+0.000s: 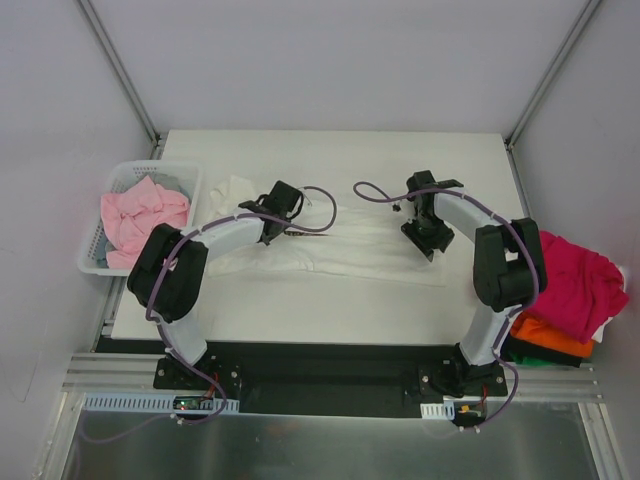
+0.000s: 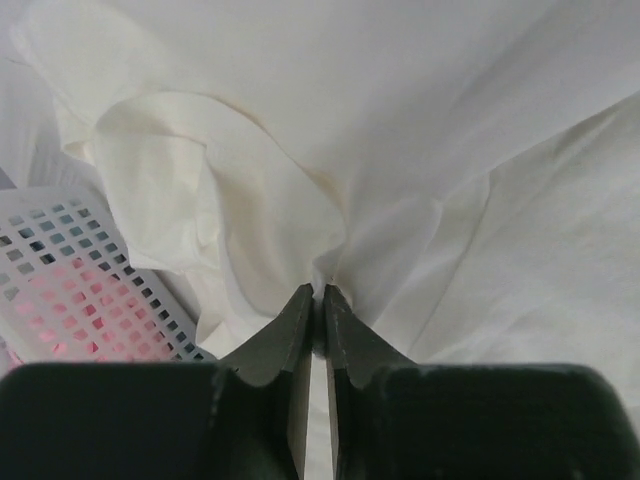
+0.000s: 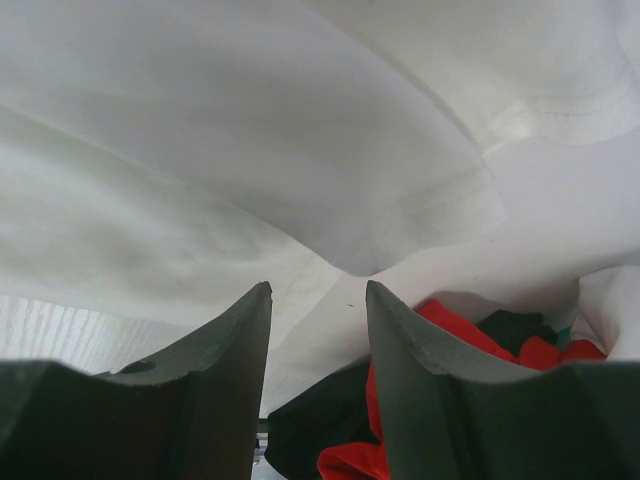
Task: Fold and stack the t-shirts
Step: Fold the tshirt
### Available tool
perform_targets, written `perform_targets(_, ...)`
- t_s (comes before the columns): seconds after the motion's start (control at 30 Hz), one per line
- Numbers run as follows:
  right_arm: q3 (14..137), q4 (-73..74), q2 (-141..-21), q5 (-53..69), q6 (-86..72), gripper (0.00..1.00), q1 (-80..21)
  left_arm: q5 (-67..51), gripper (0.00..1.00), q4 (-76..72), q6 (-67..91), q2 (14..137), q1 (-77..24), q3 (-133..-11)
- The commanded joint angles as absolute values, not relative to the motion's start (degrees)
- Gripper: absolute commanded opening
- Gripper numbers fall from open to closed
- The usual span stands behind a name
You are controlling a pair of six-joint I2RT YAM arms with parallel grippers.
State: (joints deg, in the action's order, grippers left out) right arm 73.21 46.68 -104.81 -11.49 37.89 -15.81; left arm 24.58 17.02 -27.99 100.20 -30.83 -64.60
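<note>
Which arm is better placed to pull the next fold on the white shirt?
Left, probably: the left gripper is shut on the white shirt, while the right gripper stands open, gripping nothing.

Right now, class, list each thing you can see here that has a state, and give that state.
white cloth t-shirt: partly folded on the white table, left end bunched
left claw: shut on that t-shirt
right claw: open, empty
white plastic lattice basket: holding cloth
pale pink cloth t-shirt: crumpled in the basket
magenta cloth t-shirt: heaped, unfolded
orange cloth t-shirt: lying under the magenta one
</note>
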Motion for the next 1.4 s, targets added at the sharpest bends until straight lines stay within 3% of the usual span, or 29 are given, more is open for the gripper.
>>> perform_targets(0.0, 73.21, 47.72, -102.74, -10.9, 36.83, 0.46, -16.52, 28.56, 0.18, 19.95, -26.55, 98.26, -31.64, -61.79)
perform_targets(0.03, 73.13, 47.72, -102.83, -10.99, 36.83, 0.46, -16.61, 28.04, 0.34, 20.13, -26.19, 98.09, -31.9, -60.92)
perform_targets(0.13, 73.21, 47.64, -103.09, -10.99, 36.83, 0.46, -16.7, 26.38, 0.58, 20.57, -25.58, 96.51, -32.69, -59.25)
perform_targets(0.17, 73.21, 47.72, -103.1, -10.9, 36.74, 0.46, -16.7, 25.85, 0.75, 20.57, -25.58, 95.46, -32.96, -58.98)
perform_targets(0.27, 73.39, 47.64, -103.1, -10.99, 36.83, 0.46, -16.79, 24.27, 0.86, 20.39, -26.1, 93.09, -32.96, -58.53)
perform_targets(0.5, 73.3, 47.72, -103.45, -10.81, 36.74, 0.46, -17.05, 24.52, 0.91, 17.5, -29.0, 93.25, -32.44, -64.06)
perform_targets(0.73, 72.86, 47.72, -103.01, -10.64, 36.83, 0.46, -17.05, 24.43, 0.93, 14.25, -32.25, 103.16, -28.84, -74.17)
perform_targets(1.03, 72.25, 47.64, -102.92, -10.81, 37.09, 0.46, -17.05, 23.2, 0.91, 12.22, -32.87, 112.76, -22.85, -81.3)
perform_targets(1.37, 72.6, 47.72, -104.33, -10.81, 37.18, 0.45, -17.14, 22.15, 0.84, 11.6, -31.99, 111.18, -21.09, -79.02)
